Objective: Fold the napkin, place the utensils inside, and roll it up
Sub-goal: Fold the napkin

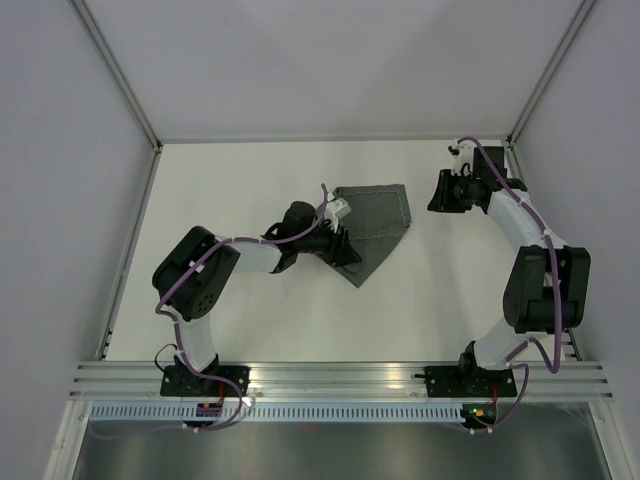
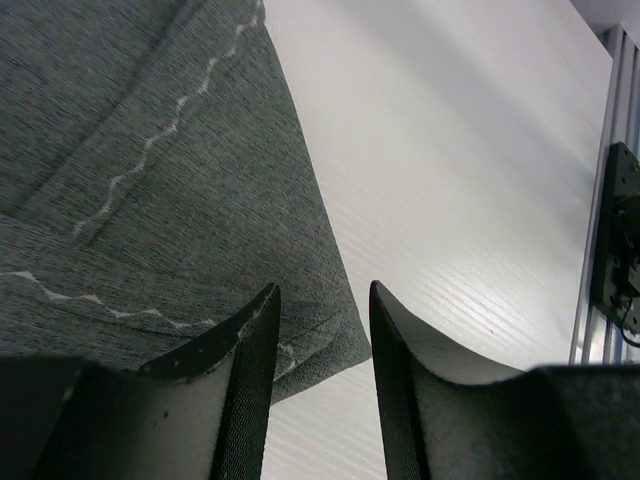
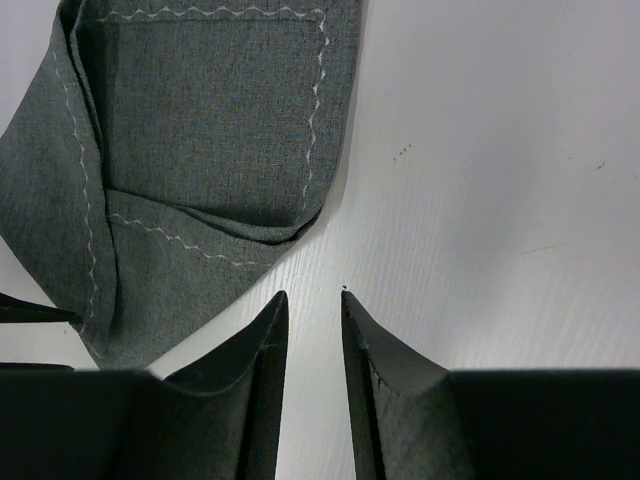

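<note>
Nearest to the lens in each wrist view stand the dark padded fingers. The left gripper (image 2: 323, 290) has its jaws moderately apart and nothing is pinched between them. The near tip of the napkin (image 2: 150, 150) lies flat on the table just past the fingertips. The right gripper (image 3: 313, 295) shows a narrower gap, also with nothing in it, and hangs over bare table just beside the napkin's edge.

The table (image 1: 250, 190) is a white surface with a fine grain and a few small dark specks. Pale grey walls (image 1: 330, 60) close it on three sides, with metal posts (image 1: 118, 75) in the far corners. An aluminium rail (image 1: 340, 375) carries both arm bases at the near edge.

In the top view the left gripper covers the left side of the napkin, so the outline there is hidden. In the left wrist view the cloth is cut off by the frame. At the left edge of the right wrist view a thin dark tip (image 3: 40, 312) reaches the cloth; what it is cannot be told.

The napkin lies folded around the middle of the table, between the two grippers. Its far edge is straight and wide, and from there it first widens on the left, then narrows to one point. This point is directed to the near edge, slightly to the left, so the long axis runs from far to near.
</note>
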### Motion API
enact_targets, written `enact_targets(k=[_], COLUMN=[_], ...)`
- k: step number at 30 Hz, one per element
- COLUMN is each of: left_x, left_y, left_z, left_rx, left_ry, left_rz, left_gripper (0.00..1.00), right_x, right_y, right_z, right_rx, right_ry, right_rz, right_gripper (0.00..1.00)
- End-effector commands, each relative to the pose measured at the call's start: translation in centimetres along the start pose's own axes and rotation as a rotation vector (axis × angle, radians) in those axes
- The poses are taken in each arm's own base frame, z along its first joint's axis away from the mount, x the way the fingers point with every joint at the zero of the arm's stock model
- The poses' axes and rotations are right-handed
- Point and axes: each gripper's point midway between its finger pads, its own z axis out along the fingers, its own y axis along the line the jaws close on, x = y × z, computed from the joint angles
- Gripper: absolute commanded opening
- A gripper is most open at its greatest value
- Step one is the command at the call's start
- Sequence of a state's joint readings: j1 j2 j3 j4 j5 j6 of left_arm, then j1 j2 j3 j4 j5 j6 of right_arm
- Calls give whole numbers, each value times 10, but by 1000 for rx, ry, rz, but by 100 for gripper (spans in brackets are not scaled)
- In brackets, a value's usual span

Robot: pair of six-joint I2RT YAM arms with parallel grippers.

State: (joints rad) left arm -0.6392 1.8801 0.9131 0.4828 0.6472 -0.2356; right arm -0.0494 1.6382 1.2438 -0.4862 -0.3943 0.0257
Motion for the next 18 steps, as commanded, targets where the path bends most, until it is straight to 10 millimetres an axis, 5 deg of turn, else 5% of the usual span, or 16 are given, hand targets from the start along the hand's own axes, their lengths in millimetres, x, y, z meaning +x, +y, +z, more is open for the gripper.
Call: enact_targets(k=[1, 5, 9, 13, 18], left_x=[-66, -99, -117, -116, -101], left_y=[-11, 15, 70, 113, 148], left_z=[-8, -25, -59, -85, -85], left_rx=[-43, -248, -590, -762, -846], left_ry=[-162, -228, -247, -232, -174], left_rz=[73, 59, -37, -140, -208], left_gripper=[47, 50, 51, 51, 49], right_x=[11, 25, 38, 52, 66], right_y=[-1, 3, 14, 21, 21], right_z=[12, 26, 40, 53, 62], right_rx=[2, -9, -18, -26, -23], right_ry=[44, 95, 144, 194, 240], right_rz=[6, 9, -12, -10, -6], right_gripper=[34, 33, 33, 33, 32])
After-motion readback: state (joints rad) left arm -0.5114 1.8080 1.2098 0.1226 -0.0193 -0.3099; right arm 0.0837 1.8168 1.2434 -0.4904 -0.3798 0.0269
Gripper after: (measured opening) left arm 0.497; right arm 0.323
